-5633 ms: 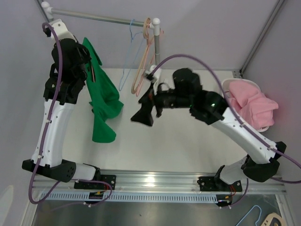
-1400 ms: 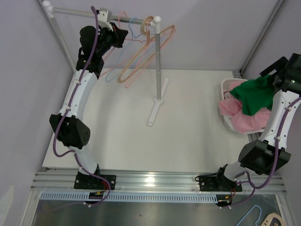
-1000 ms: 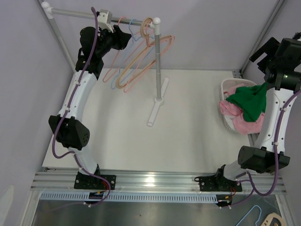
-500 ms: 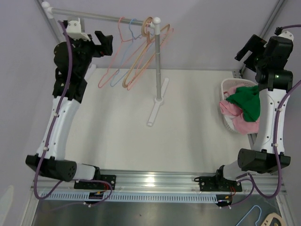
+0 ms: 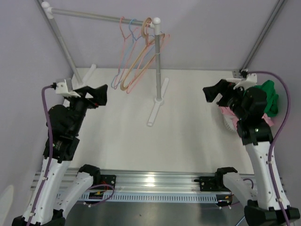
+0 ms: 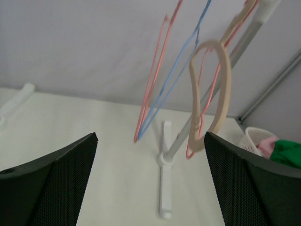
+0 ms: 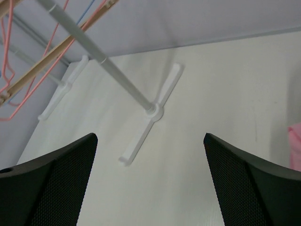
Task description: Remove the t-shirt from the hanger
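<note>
Left claw (image 5: 97, 94) is wide open and holds nothing. In its own camera its two black fingers (image 6: 51, 183) stand far apart with only air between them. It hangs above the left side of the white counter (image 5: 188, 141) and points toward the clothes rack. The right claw (image 5: 214, 92) is wide open too and holds nothing. It hangs above the right side of the counter, just beside the white basket (image 5: 229, 123). The green t-shirt (image 5: 270, 96) is off the hangers. It lies in the basket at the far right edge of the counter, on top of a pink cloth (image 5: 269, 121), and the right arm hides part of it. The left wrist camera also shows a bit of the green t-shirt and the pink cloth in the basket, low on the right side. The rack has a grey rail (image 5: 94, 16) across the back and a grey post (image 5: 158, 66) that stands on a white foot (image 5: 156, 107) on the counter. Bare hangers hang on the rail close to the post: a thick tan hanger (image 6: 226, 87), two thin pink hangers (image 6: 151, 77) and a thin blue hanger (image 6: 176, 73). They hang tilted, with their low ends out to the left of the post. Both claws are well apart from the hangers, and the t-shirt is on the far side of the post from them.
</note>
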Action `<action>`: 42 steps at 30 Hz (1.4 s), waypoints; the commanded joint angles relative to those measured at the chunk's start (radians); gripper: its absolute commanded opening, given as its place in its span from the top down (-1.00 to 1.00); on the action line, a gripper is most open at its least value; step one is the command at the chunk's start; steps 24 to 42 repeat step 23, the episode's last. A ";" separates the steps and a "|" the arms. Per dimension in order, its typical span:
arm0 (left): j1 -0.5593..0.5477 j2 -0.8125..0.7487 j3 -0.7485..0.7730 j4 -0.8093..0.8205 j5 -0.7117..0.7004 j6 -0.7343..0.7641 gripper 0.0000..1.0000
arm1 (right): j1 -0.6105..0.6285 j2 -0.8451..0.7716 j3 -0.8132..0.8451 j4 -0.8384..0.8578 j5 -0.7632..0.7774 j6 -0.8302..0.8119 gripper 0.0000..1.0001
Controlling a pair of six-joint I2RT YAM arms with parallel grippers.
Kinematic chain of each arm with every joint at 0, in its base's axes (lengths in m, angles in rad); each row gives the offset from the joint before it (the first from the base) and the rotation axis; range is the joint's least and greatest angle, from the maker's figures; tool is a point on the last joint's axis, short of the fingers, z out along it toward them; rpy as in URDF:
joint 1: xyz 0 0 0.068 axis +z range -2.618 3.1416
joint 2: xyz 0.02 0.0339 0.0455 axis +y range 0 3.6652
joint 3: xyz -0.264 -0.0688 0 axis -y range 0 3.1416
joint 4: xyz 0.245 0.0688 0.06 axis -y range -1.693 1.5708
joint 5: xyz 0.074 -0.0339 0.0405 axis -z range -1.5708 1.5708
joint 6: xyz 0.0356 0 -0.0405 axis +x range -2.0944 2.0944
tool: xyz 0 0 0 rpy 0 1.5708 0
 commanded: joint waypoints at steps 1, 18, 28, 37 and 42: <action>-0.044 -0.078 -0.126 -0.018 0.020 -0.092 -0.99 | 0.073 -0.085 -0.154 0.172 -0.018 0.003 -0.99; -0.138 -0.185 -0.369 0.021 0.009 -0.119 -0.99 | 0.122 -0.110 -0.342 0.146 -0.084 -0.057 -0.99; -0.141 -0.196 -0.363 0.014 -0.009 -0.119 -0.99 | 0.122 -0.090 -0.327 0.121 -0.049 -0.055 -0.99; -0.141 -0.196 -0.363 0.014 -0.009 -0.119 -0.99 | 0.122 -0.090 -0.327 0.121 -0.049 -0.055 -0.99; -0.141 -0.196 -0.363 0.014 -0.009 -0.119 -0.99 | 0.122 -0.090 -0.327 0.121 -0.049 -0.055 -0.99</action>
